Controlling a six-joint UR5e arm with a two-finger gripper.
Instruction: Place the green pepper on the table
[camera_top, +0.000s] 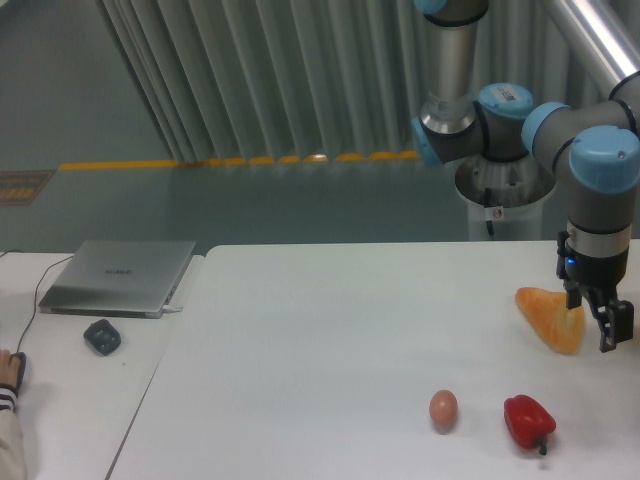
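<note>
No green pepper shows in the camera view; it is out of view or hidden. My gripper (593, 318) hangs high over the right end of the white table (330, 330), its black fingers (611, 336) spread apart, open, with nothing seen between them. It stands just at the right tip of an orange croissant-like pastry (550, 315).
A red bell pepper (527, 421) and a brown egg (443, 407) lie near the table's front right. On the side desk at left are a closed laptop (120, 275), a mouse (102, 336) and a person's hand (10, 372) at the edge.
</note>
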